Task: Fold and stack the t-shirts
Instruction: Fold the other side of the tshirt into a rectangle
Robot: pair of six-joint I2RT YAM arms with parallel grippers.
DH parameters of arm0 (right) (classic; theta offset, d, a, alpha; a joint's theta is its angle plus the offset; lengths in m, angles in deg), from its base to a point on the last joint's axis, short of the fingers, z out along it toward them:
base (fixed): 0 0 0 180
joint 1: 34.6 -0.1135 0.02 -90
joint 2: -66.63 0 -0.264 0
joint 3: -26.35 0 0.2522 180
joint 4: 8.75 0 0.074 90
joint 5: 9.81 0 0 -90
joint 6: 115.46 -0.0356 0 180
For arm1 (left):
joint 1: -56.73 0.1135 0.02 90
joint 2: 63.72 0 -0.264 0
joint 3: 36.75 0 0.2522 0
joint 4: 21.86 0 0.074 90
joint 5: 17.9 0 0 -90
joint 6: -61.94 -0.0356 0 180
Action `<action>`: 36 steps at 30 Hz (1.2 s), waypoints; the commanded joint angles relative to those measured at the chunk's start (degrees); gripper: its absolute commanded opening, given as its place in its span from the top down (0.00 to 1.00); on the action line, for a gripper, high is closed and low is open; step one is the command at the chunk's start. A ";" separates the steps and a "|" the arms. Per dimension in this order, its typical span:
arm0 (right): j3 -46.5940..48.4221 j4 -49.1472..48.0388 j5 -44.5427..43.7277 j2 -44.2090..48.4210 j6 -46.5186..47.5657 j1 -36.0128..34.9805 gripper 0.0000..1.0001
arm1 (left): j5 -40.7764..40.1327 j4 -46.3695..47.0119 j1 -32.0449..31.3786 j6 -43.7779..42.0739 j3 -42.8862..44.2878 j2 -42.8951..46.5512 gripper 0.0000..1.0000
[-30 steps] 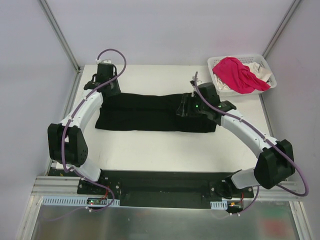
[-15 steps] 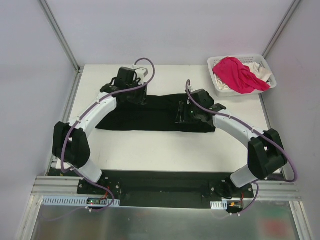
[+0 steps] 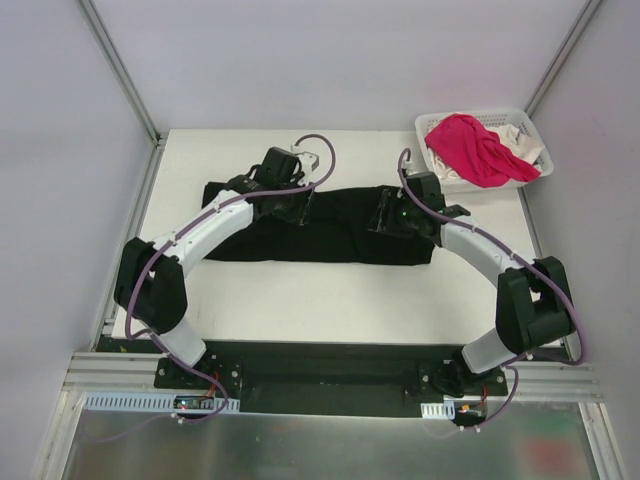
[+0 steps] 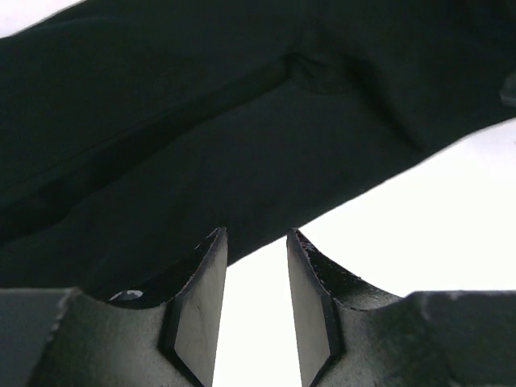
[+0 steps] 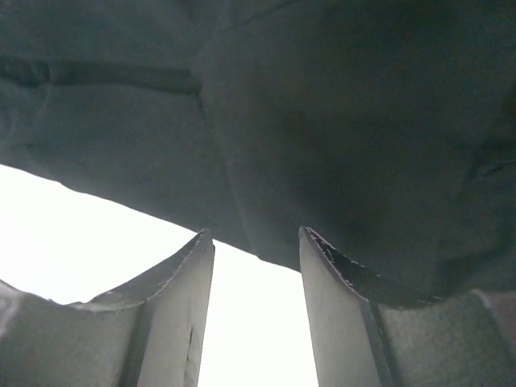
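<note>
The black t-shirt lies folded into a long strip across the middle of the table, no print showing. My left gripper hovers over its far edge near the middle, and my right gripper is over its right part. In the left wrist view the left gripper is open and empty, with the black t-shirt's edge just past the fingertips. The right gripper is likewise open and empty at the black t-shirt's edge. The pink t-shirt is heaped on white cloth in the basket.
The white lattice basket stands at the table's far right corner. Bare white table runs between the shirt and the arm bases. Grey walls with metal posts close in the left, right and back.
My left arm has swung right along the shirt's far edge, from its left end to near the middle. The right gripper has shifted slightly right and closed a little.
</note>
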 commanded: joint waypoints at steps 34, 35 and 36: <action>-9.87 -0.07 1.56 9.14 1.33 7.33 0.51 | 13.67 -4.16 -1.25 -4.17 0.02 1.19 0.66; -10.31 -0.15 1.48 9.76 1.42 7.50 0.51 | 14.82 -4.51 -1.25 -4.70 0.38 0.05 0.65; -10.66 -0.33 1.65 9.94 1.33 7.77 0.52 | 17.61 -5.47 -1.25 -4.79 0.81 -0.57 0.65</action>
